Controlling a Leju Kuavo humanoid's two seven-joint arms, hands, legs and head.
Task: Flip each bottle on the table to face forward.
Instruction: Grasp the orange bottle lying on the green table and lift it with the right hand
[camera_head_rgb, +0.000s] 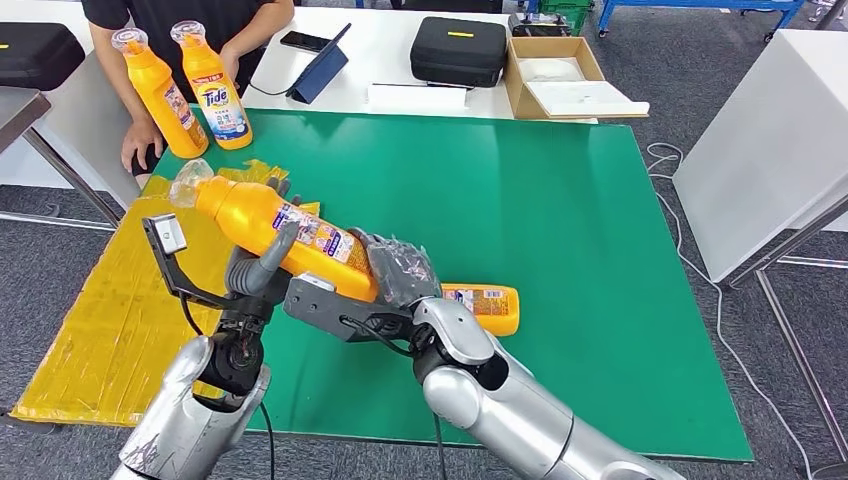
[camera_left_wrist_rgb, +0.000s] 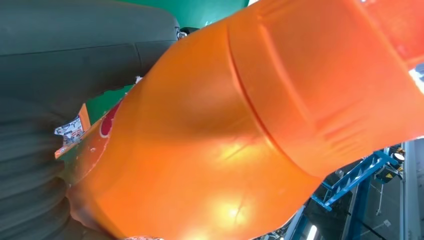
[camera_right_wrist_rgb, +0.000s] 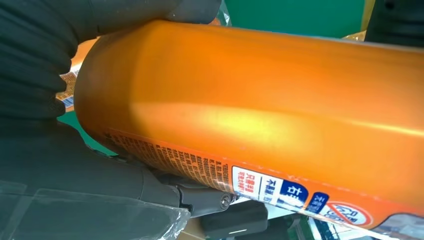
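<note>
Bottles of orange plastic detergent are spread over our green table (camera_head_rgb: 560, 250). We hold one orange bottle with a clear cap (camera_head_rgb: 275, 225) off the surface, tilted, cap toward the far left and base toward us. Our left hand (camera_head_rgb: 262, 268) has its fingers open around the middle of the body, just beside the printed label. Our right hand (camera_head_rgb: 398, 272) (it wears a clear plastic cover) grips the base end; from the right wrist we see dark fingers (camera_right_wrist_rgb: 40, 50) curled over the bottle's bottom edge. A second orange bottle lying on its side (camera_head_rgb: 488, 304) rests on the green table just behind our right wrist. Two more upright orange bottles (camera_head_rgb: 190, 88) stand at the far left corner, one showing a blue logo. A person in a dark shirt (camera_head_rgb: 180, 15) sits behind them, one hand resting near the pair. A yellow plastic sheet (camera_head_rgb: 100, 330) lies along the table's left side.
</note>
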